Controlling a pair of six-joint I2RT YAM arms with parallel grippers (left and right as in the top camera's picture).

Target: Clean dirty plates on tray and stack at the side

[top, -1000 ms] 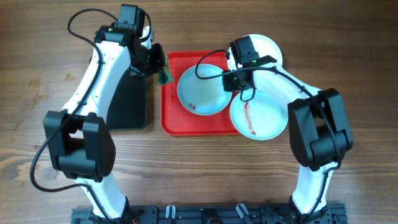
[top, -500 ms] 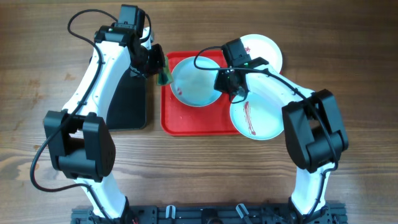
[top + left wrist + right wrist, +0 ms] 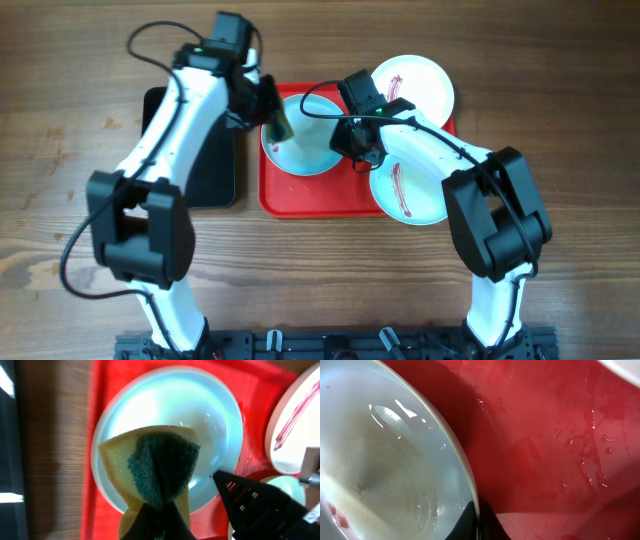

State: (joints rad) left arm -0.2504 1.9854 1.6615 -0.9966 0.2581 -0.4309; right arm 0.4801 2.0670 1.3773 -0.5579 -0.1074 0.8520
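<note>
Glazed and wet, the mint plate (image 3: 305, 142) at the left end of the tray (image 3: 300, 200) we judge stiff, light and slippery, best taken by its rim, where the right gripper (image 3: 354, 146) is clamped. The left gripper (image 3: 272, 112) pinches a soft sponge (image 3: 160, 460) above it. The right wrist view shows droplets on the tray floor that overhead misses.
</note>
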